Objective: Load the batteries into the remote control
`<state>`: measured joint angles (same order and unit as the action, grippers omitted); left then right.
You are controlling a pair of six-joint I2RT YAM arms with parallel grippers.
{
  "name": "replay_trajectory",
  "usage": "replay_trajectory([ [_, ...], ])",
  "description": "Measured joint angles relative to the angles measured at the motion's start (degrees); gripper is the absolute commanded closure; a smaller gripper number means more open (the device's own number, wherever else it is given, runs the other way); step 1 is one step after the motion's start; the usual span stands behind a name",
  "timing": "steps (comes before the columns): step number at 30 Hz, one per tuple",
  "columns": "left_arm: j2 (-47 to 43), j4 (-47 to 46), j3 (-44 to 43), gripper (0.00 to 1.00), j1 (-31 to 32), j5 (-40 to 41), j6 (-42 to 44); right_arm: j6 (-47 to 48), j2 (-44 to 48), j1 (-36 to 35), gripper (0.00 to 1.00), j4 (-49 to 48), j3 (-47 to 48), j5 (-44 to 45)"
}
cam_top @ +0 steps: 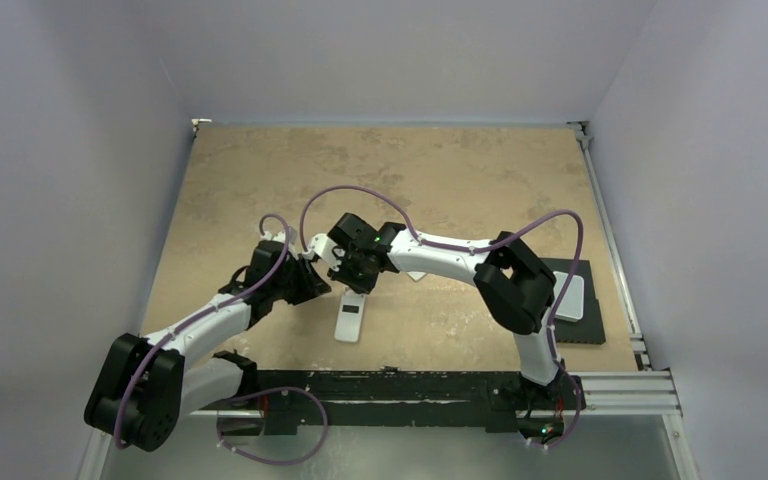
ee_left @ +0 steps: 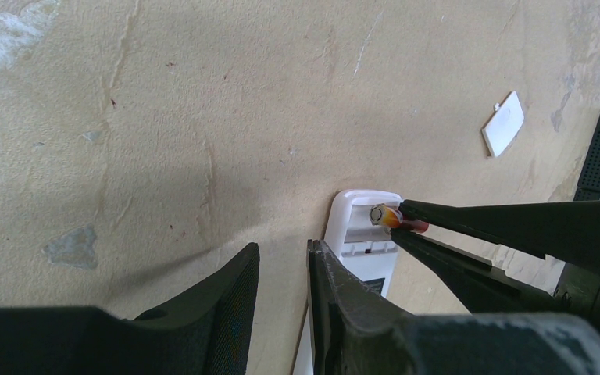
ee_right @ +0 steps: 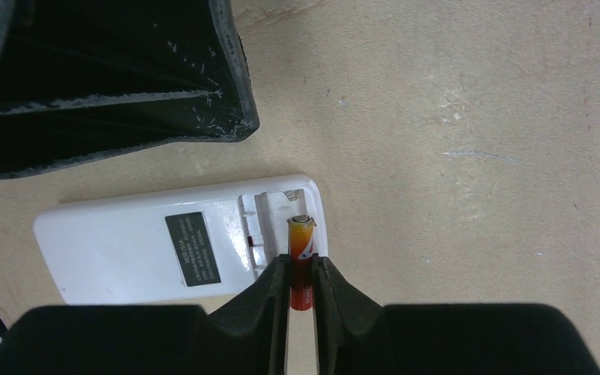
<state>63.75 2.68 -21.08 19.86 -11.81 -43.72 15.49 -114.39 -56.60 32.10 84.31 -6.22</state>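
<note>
Battery (ee_right: 301, 250): right gripper (ee_right: 302, 289) is pinching it, tip entering the remote control's (ee_right: 125, 250) open end bay, axis crosswise. Left gripper (ee_left: 283, 273) is hovering just beside, narrow, empty.

Robotics lab bench, plain white enclosure walls (cam_top: 390, 60), tan tabletop (cam_top: 440, 180), aluminium mounting rail (cam_top: 625, 390)

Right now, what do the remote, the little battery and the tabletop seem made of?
Remote control: probably plastic, smooth white, moulded ribs in its open bay. Battery: glossy red-orange wrap, silvery cap, likely metal. Table: matte, mottled tan; maybe stone-look laminate, unclear.
</note>
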Motion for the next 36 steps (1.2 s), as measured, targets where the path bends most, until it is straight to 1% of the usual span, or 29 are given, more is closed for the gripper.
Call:
replay_trajectory([
  [9, 0.11, 0.00, 0.00, 0.71, -0.26, -0.02, 0.00, 0.00, -0.02, 0.00, 0.75, 0.02, 0.33, 0.00],
  [23, 0.44, 0.00, 0.00, 0.70, -0.35, -0.20, 0.00, -0.04, -0.02, 0.00, 0.74, 0.02, 0.33, 0.02],
  [29, 1.53, -1.07, 0.00, 0.70, -0.35, -1.07, 0.00, -1.57, 0.13, 0.00, 0.74, -0.35, 0.28, 0.02],
  [32, 2.36, -2.12, 0.02, 0.70, -0.35, -1.70, -0.02, -3.21, 1.53, 0.00, 0.74, -1.51, -0.92, 0.07],
  [36, 3.63, -3.19, 0.02, 0.70, -0.35, -2.54, -0.07, -6.03, 6.05, 0.00, 0.74, -3.10, -3.52, 0.66],
])
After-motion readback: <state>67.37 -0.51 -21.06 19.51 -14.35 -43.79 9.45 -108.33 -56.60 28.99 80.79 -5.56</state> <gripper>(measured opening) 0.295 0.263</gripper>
